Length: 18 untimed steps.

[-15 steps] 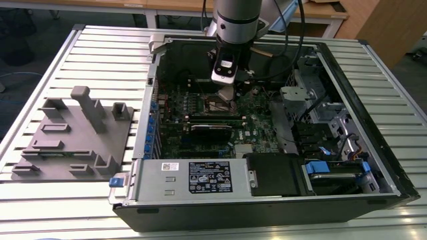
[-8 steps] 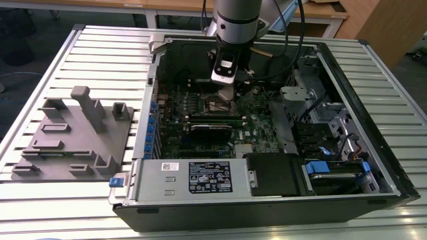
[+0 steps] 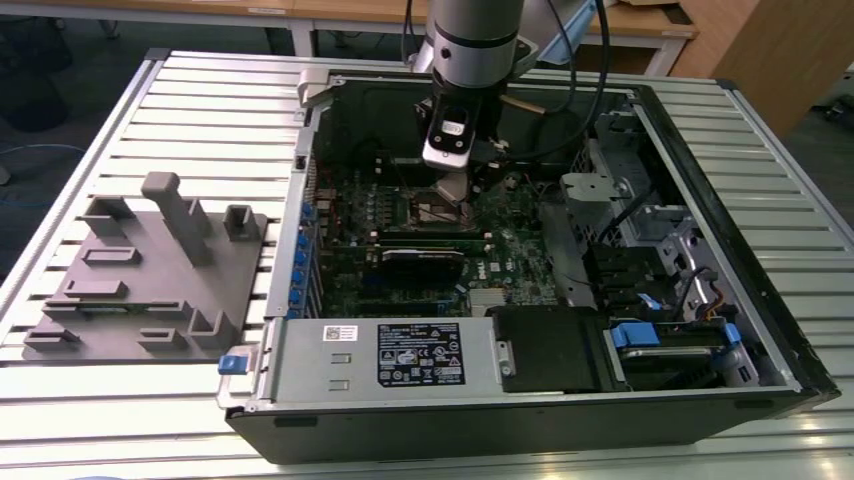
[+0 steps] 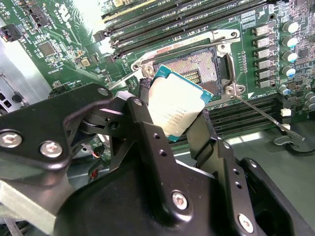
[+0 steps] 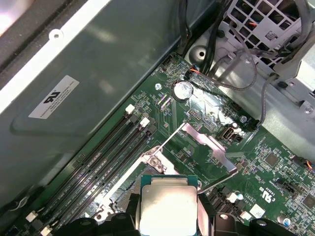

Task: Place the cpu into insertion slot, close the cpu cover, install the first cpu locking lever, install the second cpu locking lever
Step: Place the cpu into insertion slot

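My gripper [image 4: 173, 107] is shut on the cpu [image 4: 176, 109], a flat square chip with a dull silver top, held by two opposite edges between black fingers [image 4: 147, 128]. In the second wrist view the cpu hangs tilted just above the insertion slot [image 4: 194, 69], a dark open socket in a silvery frame on the green board. In the first wrist view the cpu [image 5: 168, 209] covers most of the socket, and the cpu cover [image 5: 209, 147] stands swung open beyond it. A thin wire locking lever [image 4: 261, 114] sticks out beside the socket. In the exterior view the gripper [image 3: 451, 188] hovers over the slot [image 3: 430, 212].
The open computer case [image 3: 694, 230] lies on a slatted table [image 3: 200, 110]. Long black memory slots [image 5: 98, 162] flank the socket. Cables and a metal drive cage [image 3: 627, 190] are on the exterior view's right. A grey fixture [image 3: 147, 270] sits outside the case on the left.
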Each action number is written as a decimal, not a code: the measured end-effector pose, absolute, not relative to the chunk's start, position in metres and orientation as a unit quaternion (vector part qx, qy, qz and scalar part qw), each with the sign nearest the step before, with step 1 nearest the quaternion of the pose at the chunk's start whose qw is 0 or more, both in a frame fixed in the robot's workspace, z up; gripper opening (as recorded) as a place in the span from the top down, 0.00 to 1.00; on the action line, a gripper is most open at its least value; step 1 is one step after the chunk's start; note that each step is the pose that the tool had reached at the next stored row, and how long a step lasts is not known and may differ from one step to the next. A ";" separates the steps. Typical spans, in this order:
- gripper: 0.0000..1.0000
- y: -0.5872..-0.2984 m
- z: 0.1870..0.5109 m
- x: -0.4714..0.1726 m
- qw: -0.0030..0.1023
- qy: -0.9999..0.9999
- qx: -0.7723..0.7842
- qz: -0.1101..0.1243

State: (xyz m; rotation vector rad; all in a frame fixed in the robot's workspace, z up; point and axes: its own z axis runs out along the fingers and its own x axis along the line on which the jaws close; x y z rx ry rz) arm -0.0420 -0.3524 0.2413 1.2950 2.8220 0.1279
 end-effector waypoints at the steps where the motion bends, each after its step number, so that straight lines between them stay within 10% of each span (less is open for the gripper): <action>1: 0.46 -0.352 0.241 -0.042 0.017 0.908 0.417 0.041; 18: 0.46 -0.352 0.239 -0.042 0.020 0.871 0.490 0.040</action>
